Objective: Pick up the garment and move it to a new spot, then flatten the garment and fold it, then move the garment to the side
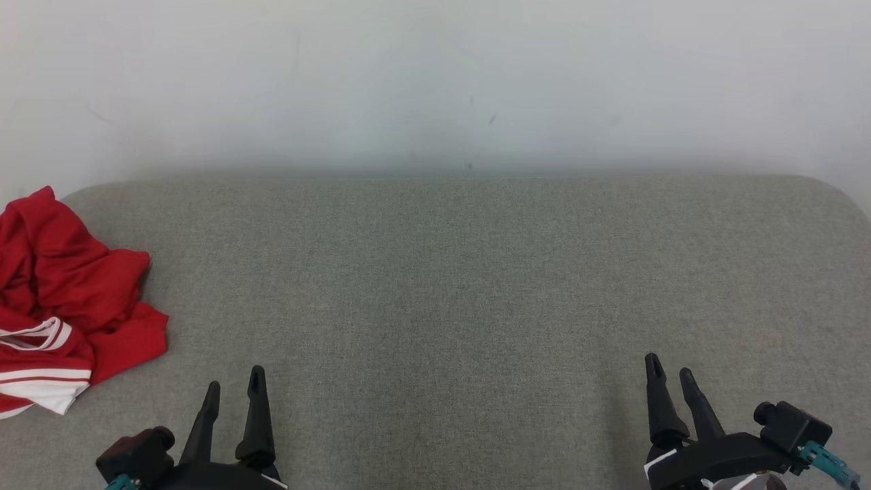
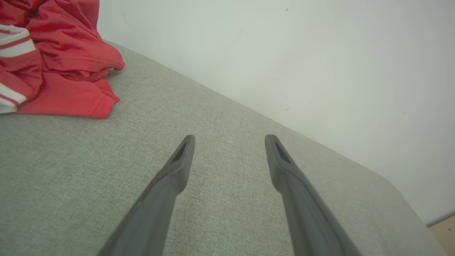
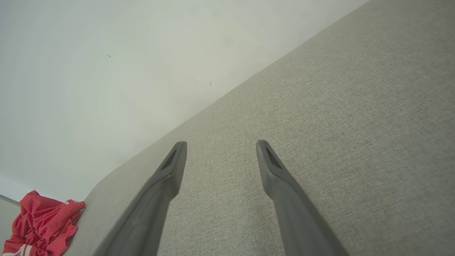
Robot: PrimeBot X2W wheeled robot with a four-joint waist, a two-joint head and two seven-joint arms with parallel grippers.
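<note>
A crumpled red garment [image 1: 68,299] with white stripes lies bunched at the left edge of the grey padded table [image 1: 442,286]. It also shows in the left wrist view's upper left as the garment [image 2: 67,60] and far off in the right wrist view as the garment [image 3: 42,224]. My left gripper [image 1: 235,384] stands open low at the near left, a short way right of the cloth and apart from it, with nothing between its fingers [image 2: 181,160]. Over the near right of the table my right gripper [image 1: 670,374] is open and empty, its fingers [image 3: 174,167] spread.
A pale wall [image 1: 435,82] rises straight behind the table's far edge. The table's back corners are rounded. A strip of floor [image 2: 444,227] shows past the table's right end in the left wrist view.
</note>
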